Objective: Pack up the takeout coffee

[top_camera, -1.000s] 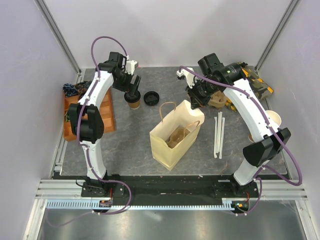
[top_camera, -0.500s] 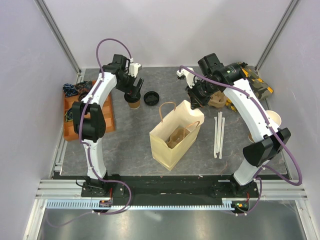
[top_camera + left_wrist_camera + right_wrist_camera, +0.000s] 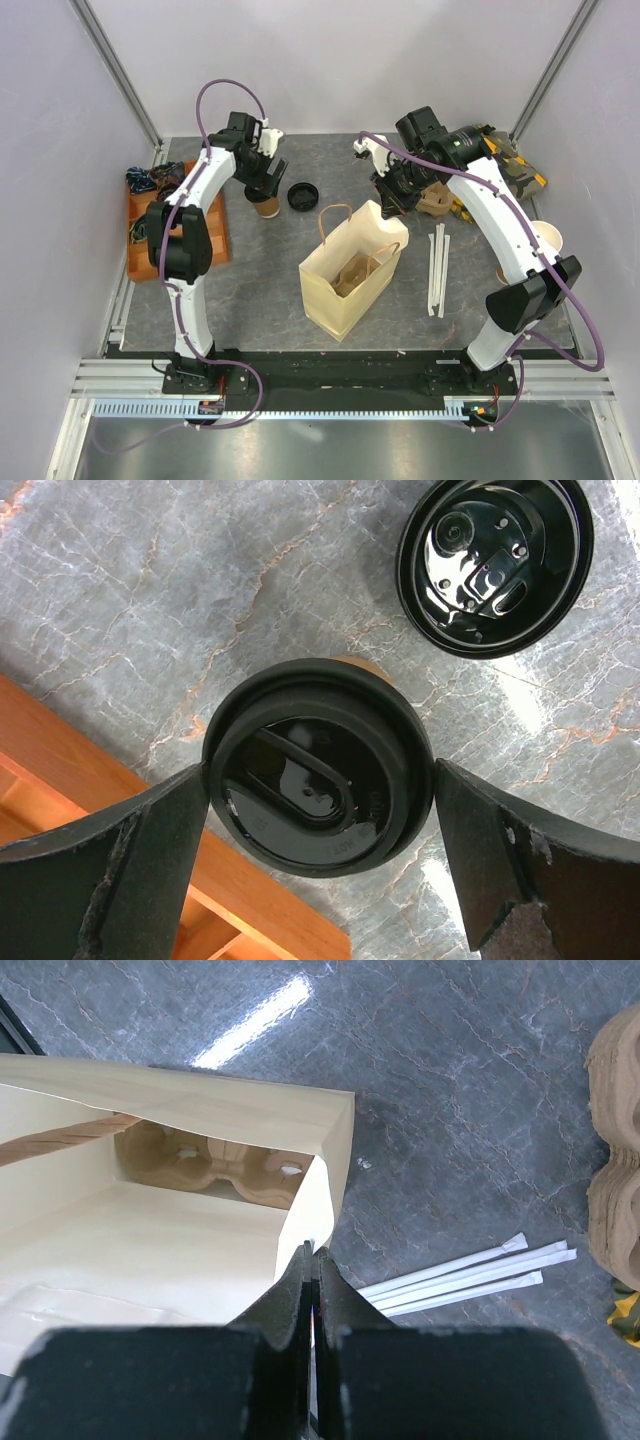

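While straddling takeout coffee (image 3: 300,780) lid w/ L gripper (image 3: 320,768) spread wide, close on both sides, pinching tan paper bag (image 3: 200,1120) rim betw. R gripper (image 3: 312,1255) tips.

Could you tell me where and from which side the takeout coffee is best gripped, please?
Grip the takeout coffee across its paper wall just below the black lid, coming straight down from above. It stands upright and round, and the open left gripper straddles it, one finger each side. The lid's rim looks wider than the body, so it should stop the cup slipping through.
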Tool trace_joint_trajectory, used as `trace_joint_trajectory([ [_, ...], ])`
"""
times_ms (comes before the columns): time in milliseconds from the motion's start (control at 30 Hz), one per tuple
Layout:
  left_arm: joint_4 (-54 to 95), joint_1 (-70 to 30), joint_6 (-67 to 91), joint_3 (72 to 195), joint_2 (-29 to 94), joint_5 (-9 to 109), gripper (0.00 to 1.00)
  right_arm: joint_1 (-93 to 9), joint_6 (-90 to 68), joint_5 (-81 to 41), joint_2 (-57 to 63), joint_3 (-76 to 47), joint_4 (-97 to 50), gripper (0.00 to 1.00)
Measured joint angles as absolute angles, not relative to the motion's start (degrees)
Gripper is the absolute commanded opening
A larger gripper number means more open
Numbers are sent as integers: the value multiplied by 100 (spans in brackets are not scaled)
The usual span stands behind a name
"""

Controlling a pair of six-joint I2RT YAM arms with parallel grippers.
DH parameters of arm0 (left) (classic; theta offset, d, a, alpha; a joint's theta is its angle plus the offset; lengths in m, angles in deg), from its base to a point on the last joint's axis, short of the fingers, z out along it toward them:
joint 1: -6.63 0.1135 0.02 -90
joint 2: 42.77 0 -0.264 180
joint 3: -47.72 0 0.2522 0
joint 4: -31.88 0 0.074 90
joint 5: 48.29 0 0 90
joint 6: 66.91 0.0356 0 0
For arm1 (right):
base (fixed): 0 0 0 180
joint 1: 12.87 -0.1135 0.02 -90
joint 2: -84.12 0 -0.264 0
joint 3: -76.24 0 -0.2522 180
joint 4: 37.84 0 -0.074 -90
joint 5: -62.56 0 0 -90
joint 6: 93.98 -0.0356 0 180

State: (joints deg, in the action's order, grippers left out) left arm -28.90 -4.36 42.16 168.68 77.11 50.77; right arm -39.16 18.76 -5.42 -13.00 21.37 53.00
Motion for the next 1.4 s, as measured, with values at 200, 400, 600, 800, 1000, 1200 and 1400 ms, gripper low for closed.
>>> trace_joint_trajectory([
  [200, -2842, -512, 4249, 16800, 7711, 5072, 98, -3916, 1876, -540, -1300, 2137, 5300, 0],
  [400, -2849, -650, 4275, 16671, 7630, 5055, 97, -3916, 1878, -540, -1302, 2137, 5302, 0],
  [600, -2851, -790, 4352, 16605, 7374, 4913, 96, -3916, 1876, -542, -1300, 2137, 5302, 0],
  [800, -2801, -938, 4455, 16448, 7051, 4773, 98, -3916, 1878, -542, -1302, 2137, 5302, 0],
  [1000, -2803, -980, 4490, 16404, 6977, 4773, 94, -3916, 1876, -540, -1302, 2137, 5302, 0],
  [1200, -2825, -991, 4514, 16262, 6968, 4808, 90, -3916, 1878, -540, -1302, 2137, 5300, 0],
  [1400, -2869, -1013, 4536, 16160, 6968, 4819, 86, -3916, 1878, -540, -1302, 2137, 5302, 0],
])
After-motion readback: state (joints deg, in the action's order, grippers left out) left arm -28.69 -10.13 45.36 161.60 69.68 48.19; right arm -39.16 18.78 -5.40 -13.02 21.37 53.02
